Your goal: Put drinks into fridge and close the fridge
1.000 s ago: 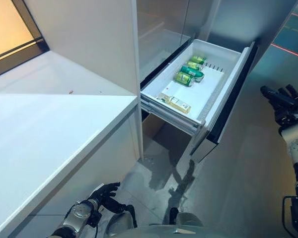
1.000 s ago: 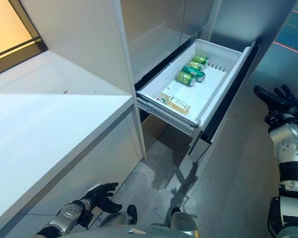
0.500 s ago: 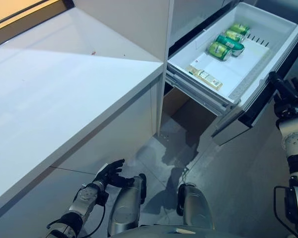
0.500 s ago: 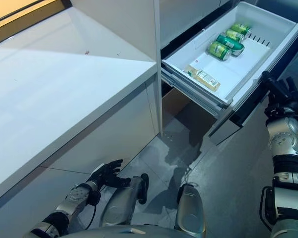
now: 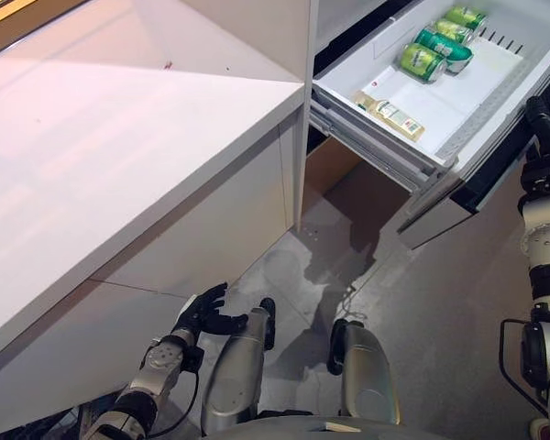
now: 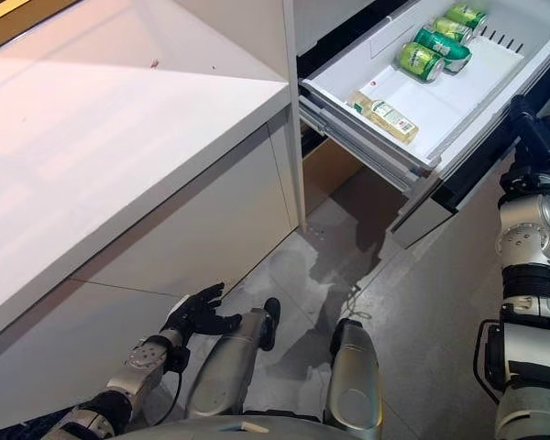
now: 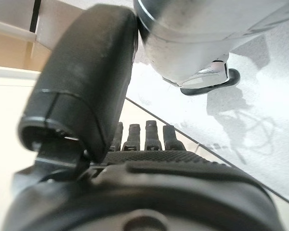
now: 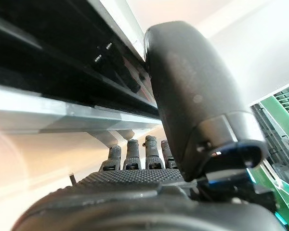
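Note:
The fridge's white drawer (image 5: 378, 148) is pulled out at the upper right. In it lie green cans (image 5: 436, 49) at the far end and a small pale bottle (image 5: 396, 116) near the front corner. My right hand (image 6: 530, 136) is at the drawer's dark front panel (image 5: 481, 176), fingers straight; in the right wrist view its fingers (image 8: 135, 155) reach toward the panel's lower edge (image 8: 62, 113). My left hand (image 5: 202, 316) hangs low by the cabinet base, fingers relaxed and holding nothing; its fingers also show in the left wrist view (image 7: 144, 137).
A long white counter (image 5: 119, 156) fills the left, with its cabinet front (image 5: 192, 247) below. A brown recess (image 5: 328, 167) opens under the drawer. Grey floor (image 5: 440, 302) lies in front of the fridge.
The camera has tilted down and shifted. My right hand has moved in from the right to the drawer's front panel. My left hand stays low.

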`<state>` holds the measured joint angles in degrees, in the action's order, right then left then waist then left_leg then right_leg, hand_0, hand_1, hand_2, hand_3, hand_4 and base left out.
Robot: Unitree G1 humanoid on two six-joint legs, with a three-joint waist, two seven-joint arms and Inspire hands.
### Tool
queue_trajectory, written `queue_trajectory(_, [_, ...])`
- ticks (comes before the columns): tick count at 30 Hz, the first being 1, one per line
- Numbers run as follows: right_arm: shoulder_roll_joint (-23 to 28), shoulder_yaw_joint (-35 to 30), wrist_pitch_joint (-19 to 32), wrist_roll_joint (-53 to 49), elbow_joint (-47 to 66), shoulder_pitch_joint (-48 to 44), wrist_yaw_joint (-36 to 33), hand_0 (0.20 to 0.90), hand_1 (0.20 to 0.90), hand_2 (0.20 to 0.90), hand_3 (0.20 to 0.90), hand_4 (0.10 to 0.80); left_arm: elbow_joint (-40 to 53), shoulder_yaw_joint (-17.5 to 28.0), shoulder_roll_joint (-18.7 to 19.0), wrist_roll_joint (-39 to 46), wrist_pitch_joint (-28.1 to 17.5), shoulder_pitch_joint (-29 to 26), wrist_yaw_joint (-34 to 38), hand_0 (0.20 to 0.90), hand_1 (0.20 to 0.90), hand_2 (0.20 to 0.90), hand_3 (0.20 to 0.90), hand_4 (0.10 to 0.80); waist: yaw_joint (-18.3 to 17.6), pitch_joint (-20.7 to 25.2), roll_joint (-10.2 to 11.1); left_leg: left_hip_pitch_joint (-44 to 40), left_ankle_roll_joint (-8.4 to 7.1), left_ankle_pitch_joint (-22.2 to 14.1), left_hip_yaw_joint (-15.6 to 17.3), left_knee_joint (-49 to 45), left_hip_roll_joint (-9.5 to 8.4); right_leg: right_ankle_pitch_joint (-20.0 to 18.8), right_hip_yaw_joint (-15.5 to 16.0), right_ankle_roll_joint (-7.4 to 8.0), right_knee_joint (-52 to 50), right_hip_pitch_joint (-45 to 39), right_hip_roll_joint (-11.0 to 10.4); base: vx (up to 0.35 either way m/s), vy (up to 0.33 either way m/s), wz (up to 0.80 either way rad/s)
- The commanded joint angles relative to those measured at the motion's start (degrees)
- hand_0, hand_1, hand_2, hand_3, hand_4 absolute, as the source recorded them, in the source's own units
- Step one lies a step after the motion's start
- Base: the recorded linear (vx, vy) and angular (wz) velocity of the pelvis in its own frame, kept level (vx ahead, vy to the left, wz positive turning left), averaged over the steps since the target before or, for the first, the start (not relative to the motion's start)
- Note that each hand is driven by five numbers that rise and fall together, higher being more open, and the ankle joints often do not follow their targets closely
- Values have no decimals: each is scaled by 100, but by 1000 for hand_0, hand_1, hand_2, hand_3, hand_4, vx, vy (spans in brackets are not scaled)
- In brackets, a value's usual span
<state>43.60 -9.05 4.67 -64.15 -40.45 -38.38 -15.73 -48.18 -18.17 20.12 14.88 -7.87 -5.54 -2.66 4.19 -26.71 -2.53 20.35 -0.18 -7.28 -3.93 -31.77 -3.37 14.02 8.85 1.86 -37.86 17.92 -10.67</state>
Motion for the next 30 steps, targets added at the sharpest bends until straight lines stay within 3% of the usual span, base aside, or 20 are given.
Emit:
queue_trajectory(1, [39,716,0,89,234,-1086,839,900,900,900,900,800,143,-162,211,-14,-135,516,6,900,900,900,900,800,538,151,-65,-528,496,-487,141,266,-389,259,453,-566,-218,-307,337,16,27,3])
queue_trajectory(16, [-127,896,58,257,160,-1235,928,900,900,900,900,800,22,-19,303,-165,-187,665,-42,900,900,900,900,800,893,350,-67,-1005,362,-113,-145,1075,-339,196,949,-422,263,-902,127,67,15,20])
queue_trajectory(30, [-15,800,13,204,7,-1074,904,900,900,900,900,800,42,-23,360,-380,-143,806,-153,900,900,900,900,800,884,597,41,-1393,354,-129,-190,1335,-301,69,930,-313,827,-1397,223,58,-11,11])
